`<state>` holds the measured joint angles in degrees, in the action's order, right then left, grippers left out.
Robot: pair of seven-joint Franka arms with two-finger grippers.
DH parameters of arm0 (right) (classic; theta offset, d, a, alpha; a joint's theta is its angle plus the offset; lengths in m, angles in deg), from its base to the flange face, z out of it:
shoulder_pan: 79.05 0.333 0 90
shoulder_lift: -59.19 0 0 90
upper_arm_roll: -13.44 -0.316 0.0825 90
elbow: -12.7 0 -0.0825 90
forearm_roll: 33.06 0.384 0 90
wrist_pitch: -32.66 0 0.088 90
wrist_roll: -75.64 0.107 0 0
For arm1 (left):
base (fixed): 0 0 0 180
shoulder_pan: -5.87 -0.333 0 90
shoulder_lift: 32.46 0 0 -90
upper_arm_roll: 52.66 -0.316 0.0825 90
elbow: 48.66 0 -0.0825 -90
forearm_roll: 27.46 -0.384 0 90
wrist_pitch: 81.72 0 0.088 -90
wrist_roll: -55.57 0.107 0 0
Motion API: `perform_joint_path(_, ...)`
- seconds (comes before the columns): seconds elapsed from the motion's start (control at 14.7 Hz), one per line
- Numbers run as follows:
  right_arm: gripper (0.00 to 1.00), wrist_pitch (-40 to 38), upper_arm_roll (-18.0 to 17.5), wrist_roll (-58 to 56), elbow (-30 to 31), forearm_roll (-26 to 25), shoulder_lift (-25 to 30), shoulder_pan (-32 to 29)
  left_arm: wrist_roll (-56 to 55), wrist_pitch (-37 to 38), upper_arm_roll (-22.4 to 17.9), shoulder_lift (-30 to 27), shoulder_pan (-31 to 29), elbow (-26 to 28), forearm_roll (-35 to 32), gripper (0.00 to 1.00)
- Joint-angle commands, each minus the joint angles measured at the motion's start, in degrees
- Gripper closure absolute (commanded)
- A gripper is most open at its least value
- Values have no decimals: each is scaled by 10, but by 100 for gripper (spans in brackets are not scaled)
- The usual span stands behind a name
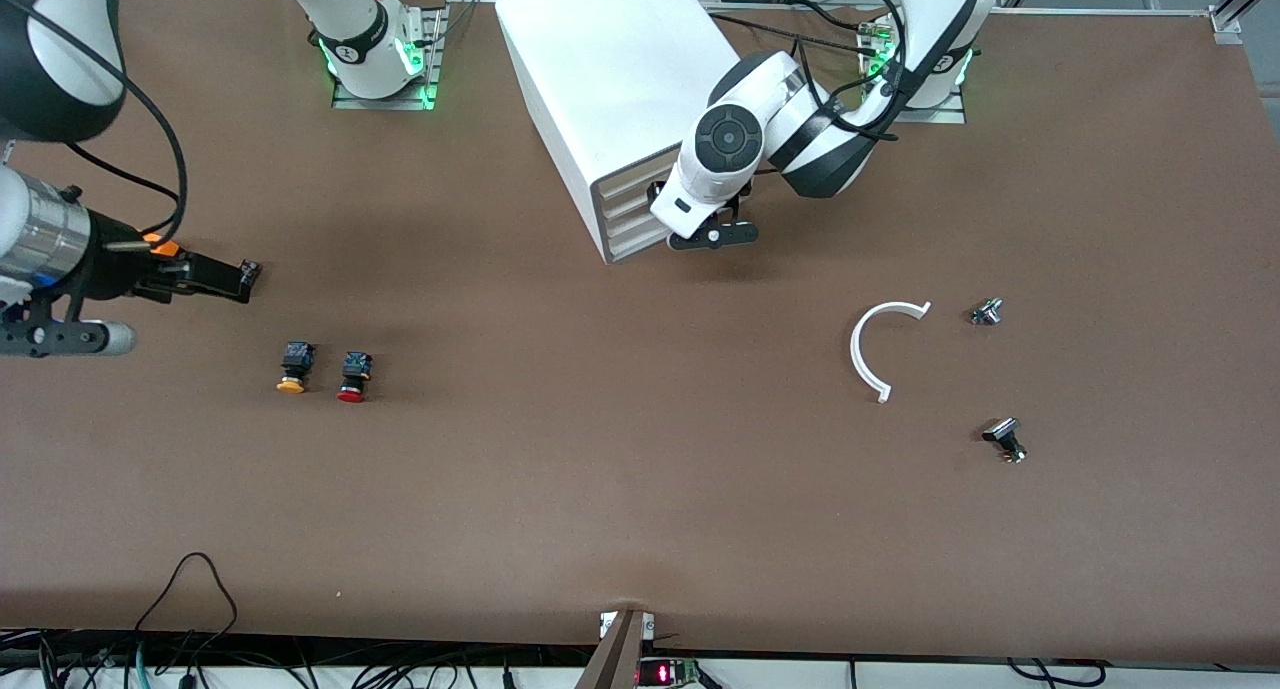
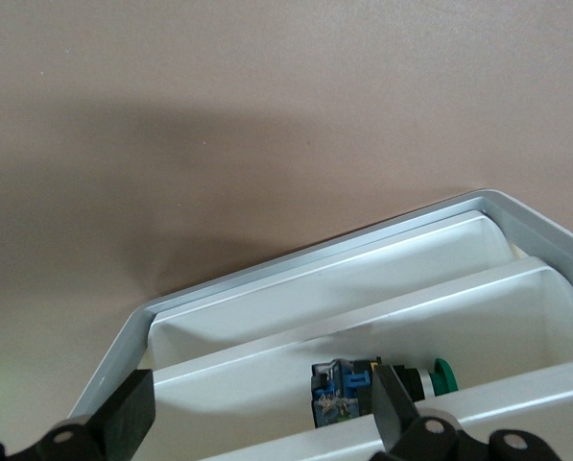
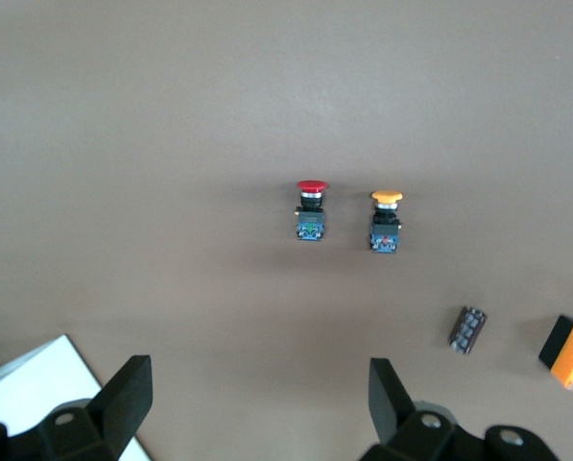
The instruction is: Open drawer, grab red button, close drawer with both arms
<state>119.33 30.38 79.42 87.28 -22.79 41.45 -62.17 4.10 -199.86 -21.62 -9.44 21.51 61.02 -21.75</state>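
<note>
The right tool (image 1: 243, 272) hangs over the bench (image 1: 600, 489) at the right arm's end. In the right wrist view its fingers (image 3: 128, 399) are spread wide with nothing between them. Just nearer the front camera lie two small push buttons side by side, apart from each other, both on their sides with caps toward that camera. One is a yellow-capped button (image 1: 293, 367), and the red-capped button (image 1: 353, 377) is the one closer to the cabinet. The right wrist view shows the same pair, red (image 3: 311, 211) and yellow (image 3: 386, 221), along with a small dark block (image 3: 466, 329) and an orange box (image 3: 572, 353) on the bench.

The white cabinet (image 1: 610, 79) stands mid-bench near the arm bases. All of its fronts look pushed in, the middle ones (image 1: 632, 212) among them. The left tool (image 1: 712, 237) is right at the cabinet's front, its fingers (image 2: 132, 415) spread and holding nothing. Between them a green-capped button (image 2: 382, 384) shows inside one drawer; which one cannot be told.

Toward the left arm's end lie a white curved strip (image 1: 868, 354) and two small metal parts (image 1: 986, 312) (image 1: 1005, 439).
</note>
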Motion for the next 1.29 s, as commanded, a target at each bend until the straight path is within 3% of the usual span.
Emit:
perform_joint_path(0.0, 0, -14, -6, 66, -5, -8, 23, 9, 6, 58, -6, -18, -28, -44, -10, 0)
perform_joint_path(0.27, 0, -17, -22, 76, 19, -44, 49, 12, 46, 194, -5, -19, -97, -157, -89, 0)
perform_joint_path(0.48, 0, -18, -146, 72, 28, -100, 71, -92, 120, 277, -5, -19, -143, -230, -112, 0)
perform_joint_path(0.61, 0, -5, -176, 73, 64, -111, 100, -119, 213, 324, -11, -20, -170, -281, -112, 0)
perform_joint_path(0.88, 0, 34, -180, 73, 147, -112, 160, -126, 442, 330, -128, -73, -172, -287, -104, 0)
perform_joint_path(0.95, 0, 40, -196, 73, 159, -112, 172, -138, 484, 327, -159, -85, -168, -286, -102, 0)
perform_joint_path(1.09, 0, 35, -223, 77, 173, -113, 187, -163, 542, 326, -205, -115, -166, -273, -70, 0)
perform_joint_path(1.22, 0, 35, -227, 77, 193, -113, 207, -167, 577, 323, -258, -145, -135, -258, -47, 0)
